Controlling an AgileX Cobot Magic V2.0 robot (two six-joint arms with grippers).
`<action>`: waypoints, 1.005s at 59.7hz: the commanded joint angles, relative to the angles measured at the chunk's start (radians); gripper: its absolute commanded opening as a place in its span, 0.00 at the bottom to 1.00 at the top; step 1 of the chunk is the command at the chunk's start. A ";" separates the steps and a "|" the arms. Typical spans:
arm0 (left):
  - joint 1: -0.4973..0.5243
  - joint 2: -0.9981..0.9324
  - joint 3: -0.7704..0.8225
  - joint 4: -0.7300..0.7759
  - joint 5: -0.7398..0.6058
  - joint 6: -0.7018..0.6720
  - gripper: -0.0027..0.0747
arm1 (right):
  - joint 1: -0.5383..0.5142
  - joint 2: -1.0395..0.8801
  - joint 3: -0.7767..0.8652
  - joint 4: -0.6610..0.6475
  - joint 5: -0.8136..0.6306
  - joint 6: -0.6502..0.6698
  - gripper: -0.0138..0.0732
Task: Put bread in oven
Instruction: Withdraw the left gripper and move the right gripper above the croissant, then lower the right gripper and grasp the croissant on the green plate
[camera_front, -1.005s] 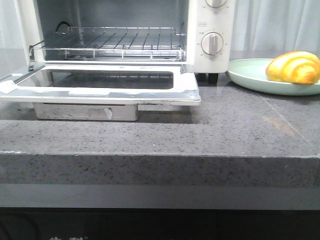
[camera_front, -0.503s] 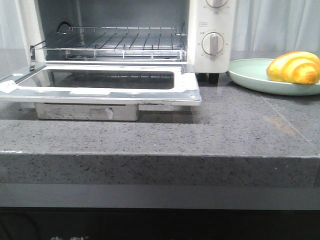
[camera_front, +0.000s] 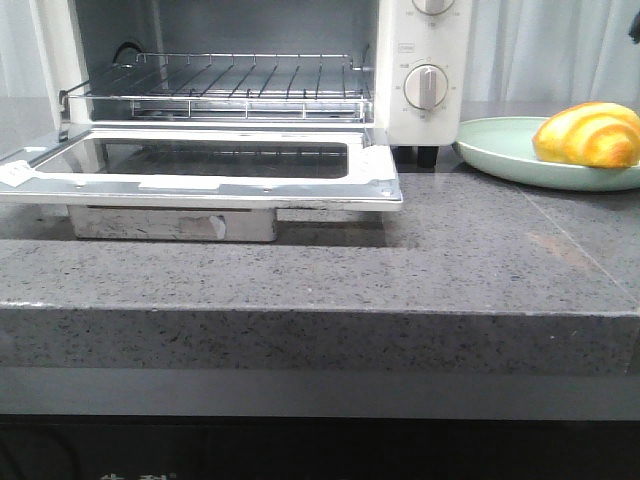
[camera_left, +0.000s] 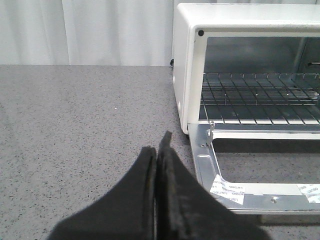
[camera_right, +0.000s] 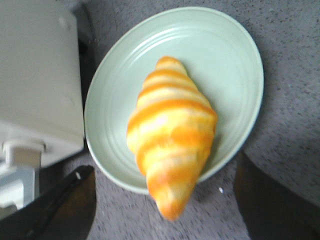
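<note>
The right claw (camera_right: 165, 200) is spread wide, hanging over the bread (camera_right: 171, 132), which lies on the plate (camera_right: 220, 55) beside the oven (camera_front: 425, 60). Its long axis runs lengthwise between the fingers. The left claw (camera_left: 156, 150), pressed together, sits farther off.

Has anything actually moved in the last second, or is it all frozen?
The right claw has moved. A small dark shape, probably part of an arm, has appeared at the front view's upper right edge. The bread stayed on its plate; the oven stayed open.
</note>
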 joint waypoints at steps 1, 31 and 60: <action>0.003 0.006 -0.027 -0.004 -0.071 -0.010 0.01 | -0.035 0.035 -0.067 0.087 -0.061 -0.001 0.86; 0.003 0.006 -0.027 -0.004 -0.071 -0.010 0.01 | -0.049 0.278 -0.231 0.165 0.057 -0.016 0.86; 0.003 0.006 -0.027 -0.004 -0.071 -0.010 0.01 | -0.049 0.308 -0.247 0.174 0.108 -0.051 0.81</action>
